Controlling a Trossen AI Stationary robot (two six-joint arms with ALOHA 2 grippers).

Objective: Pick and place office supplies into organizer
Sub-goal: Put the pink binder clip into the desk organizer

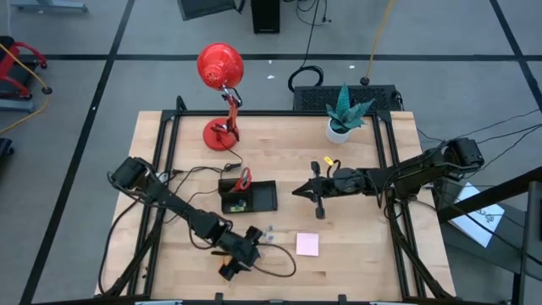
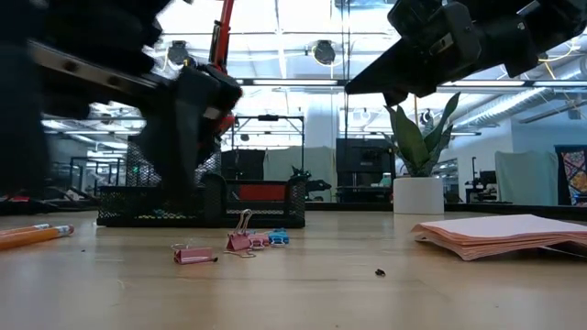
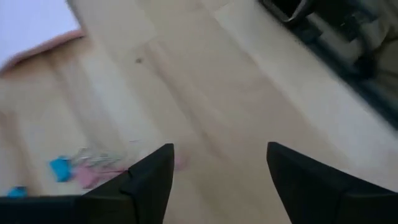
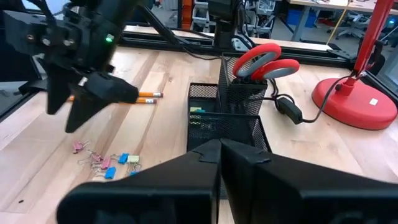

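Left gripper [image 1: 240, 261], fingers spread and empty near the bench's front edge, should drop squarely over the clips [image 3: 81, 171]; right gripper [image 1: 298, 191] waits clenched.

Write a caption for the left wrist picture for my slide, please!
Open left gripper above the wooden table, with blue and pink clips and the pink pad nearby.

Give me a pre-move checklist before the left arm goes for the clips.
1. Left gripper open with nothing between its fingers: ok.
2. Binder clips loose on the table, none stacked: ok.
3. Organizer upright, its low tray still has room: ok.
4. Right gripper shut and clear of the clips: ok.
5. Scissors already standing in the organizer cup: ok.
6. Gripper centred over a clip: not yet.
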